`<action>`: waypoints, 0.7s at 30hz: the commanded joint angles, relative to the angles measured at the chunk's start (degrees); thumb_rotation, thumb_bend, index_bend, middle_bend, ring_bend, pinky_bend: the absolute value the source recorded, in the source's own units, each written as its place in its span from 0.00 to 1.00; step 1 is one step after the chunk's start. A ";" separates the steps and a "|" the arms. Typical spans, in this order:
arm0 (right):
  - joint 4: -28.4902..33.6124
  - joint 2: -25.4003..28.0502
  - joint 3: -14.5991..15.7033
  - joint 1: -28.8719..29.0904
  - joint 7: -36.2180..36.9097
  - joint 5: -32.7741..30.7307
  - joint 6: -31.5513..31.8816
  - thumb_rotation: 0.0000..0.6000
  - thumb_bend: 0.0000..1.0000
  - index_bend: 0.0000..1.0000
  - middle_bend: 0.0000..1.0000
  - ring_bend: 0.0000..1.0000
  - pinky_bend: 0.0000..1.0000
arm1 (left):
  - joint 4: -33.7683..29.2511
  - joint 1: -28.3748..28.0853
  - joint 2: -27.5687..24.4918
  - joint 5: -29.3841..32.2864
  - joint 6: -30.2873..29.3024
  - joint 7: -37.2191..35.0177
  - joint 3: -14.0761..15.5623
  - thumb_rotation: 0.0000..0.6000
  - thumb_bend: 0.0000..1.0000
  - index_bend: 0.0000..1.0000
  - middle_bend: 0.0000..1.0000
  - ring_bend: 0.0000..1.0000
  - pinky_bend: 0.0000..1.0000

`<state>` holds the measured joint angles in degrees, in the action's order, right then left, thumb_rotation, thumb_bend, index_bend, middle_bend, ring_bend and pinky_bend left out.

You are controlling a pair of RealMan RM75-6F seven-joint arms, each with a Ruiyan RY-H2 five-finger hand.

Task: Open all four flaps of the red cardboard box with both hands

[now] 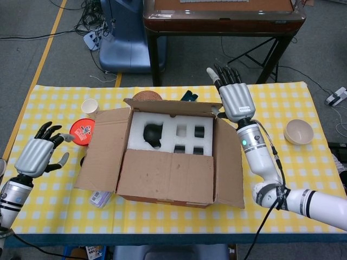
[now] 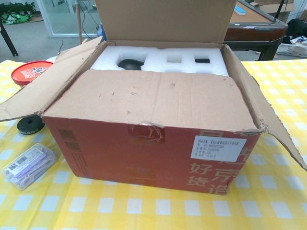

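Note:
The red cardboard box (image 2: 144, 153) stands mid-table with white foam (image 1: 162, 127) showing inside. Its left flap (image 1: 103, 149) and right flap (image 1: 227, 162) slope outward. The far flap (image 2: 163, 19) stands upright, and the near flap (image 2: 148, 100) lies flat over the front of the opening. My left hand (image 1: 40, 154) hovers left of the box, apart from the left flap, fingers spread and empty. My right hand (image 1: 234, 97) is at the box's far right corner, fingers straight and holding nothing; I cannot tell whether it touches the cardboard. Neither hand shows in the chest view.
A red round lid (image 1: 82, 131), a paper cup (image 1: 90, 106) and a black puck (image 2: 30, 124) sit left of the box. A clear plastic case (image 2: 29, 165) lies by its front left corner. A beige bowl (image 1: 299, 131) sits far right. A brown table (image 1: 222, 21) stands behind.

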<state>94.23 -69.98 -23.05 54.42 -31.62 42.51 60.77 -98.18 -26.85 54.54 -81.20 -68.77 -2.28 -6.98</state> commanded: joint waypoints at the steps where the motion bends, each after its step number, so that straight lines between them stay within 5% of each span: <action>1: -4.50 -1.76 -1.34 2.38 -0.74 -3.65 -1.14 1.00 0.24 0.00 0.00 0.00 0.00 | 0.11 0.22 -0.17 -0.06 -0.05 -0.13 0.07 1.00 0.45 0.37 0.36 0.13 0.00; 13: -20.05 -9.02 -0.53 7.52 -6.24 -14.08 -2.79 1.00 0.24 0.00 0.00 0.00 0.00 | 0.73 1.31 -1.11 -0.26 -0.42 -1.02 0.21 1.00 0.45 0.37 0.36 0.13 0.00; 21: -16.43 -6.67 -0.17 4.94 -3.40 -11.21 -1.13 1.00 0.24 0.00 0.00 0.00 0.00 | 1.39 1.50 -1.53 -0.60 -0.46 -1.93 -0.06 1.00 0.45 0.38 0.36 0.13 0.00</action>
<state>75.79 -78.01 -23.29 60.47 -36.37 29.85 59.03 -96.83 -25.35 53.04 -81.76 -69.22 -4.17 -7.00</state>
